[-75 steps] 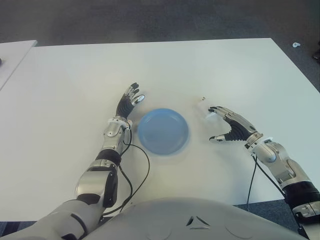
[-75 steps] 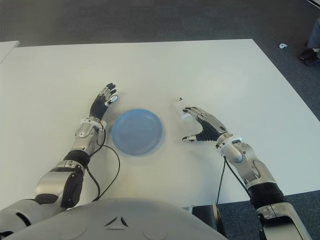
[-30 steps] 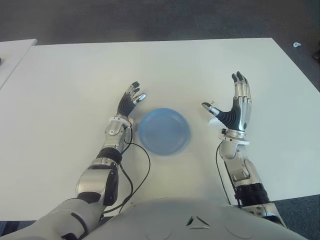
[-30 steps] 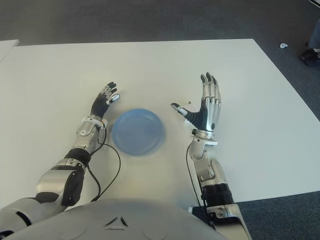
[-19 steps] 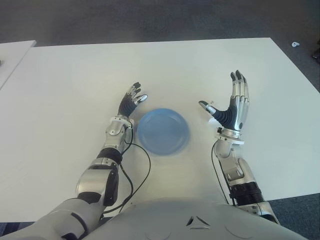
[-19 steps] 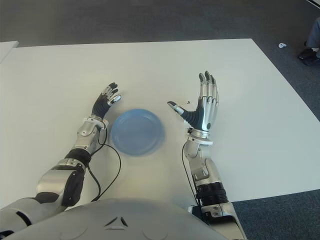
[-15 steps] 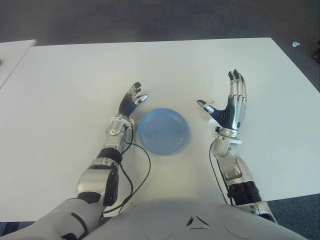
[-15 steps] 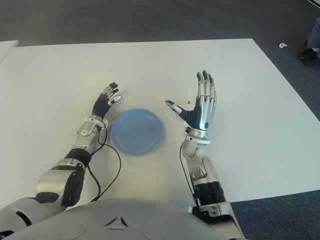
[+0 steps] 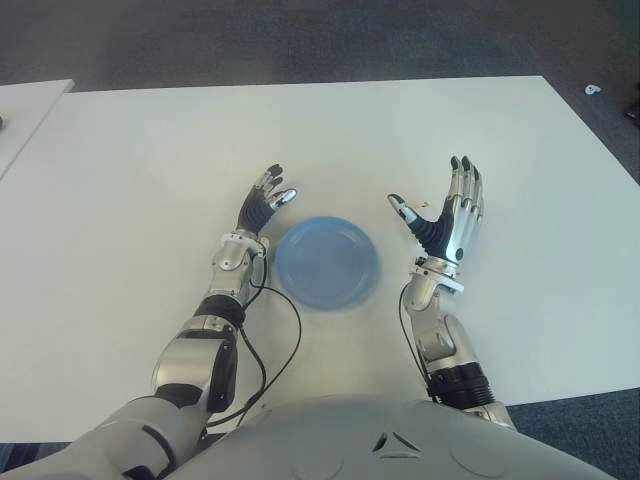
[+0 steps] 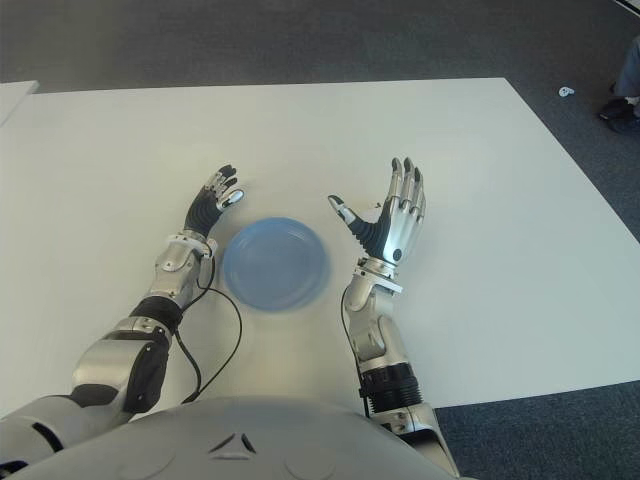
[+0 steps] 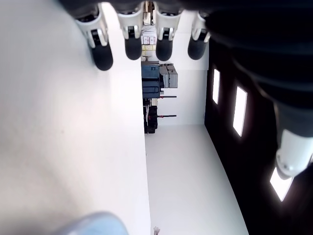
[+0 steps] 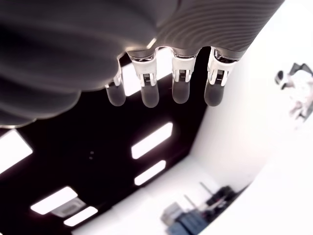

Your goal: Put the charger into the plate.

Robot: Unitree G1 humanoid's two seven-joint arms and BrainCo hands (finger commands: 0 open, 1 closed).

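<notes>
**Left eye view.** The blue plate (image 9: 327,265) sits empty on the white surface (image 9: 150,170). The left hand (image 9: 262,205) shows just beside the plate's left rim, fingers extended and slightly spread, holding nothing. The right hand (image 9: 450,220) is raised to the right of the plate with the palm turned toward it, four fingers straight up and close together, thumb splayed out. It holds nothing. The charger is not clearly visible here and appears to be largely screened by this hand.

**Right eye view.** Same layout. Only a small dark speck shows beside the right thumb. I cannot confirm it is the charger.

**Left wrist view.** The fingers (image 11: 132,44) are straight with gaps between them and nothing in the palm. An edge of the plate (image 11: 93,225) shows close by.

**Right wrist view.** The fingers (image 12: 181,83) are extended side by side and empty. A distant white item with a dark part, not the charger, shows in the room beyond the table.

**Risks, as judged.**
- The charger is not yet grasped, so the hand must turn palm-down first.
- White on white and hidden from the head camera, the charger could be misjudged, and descending fingertips could push it away.
- It is small, so a loose pinch may drop it short of the plate.
- The right forearm is near the plate rim and could nudge the plate.
</notes>
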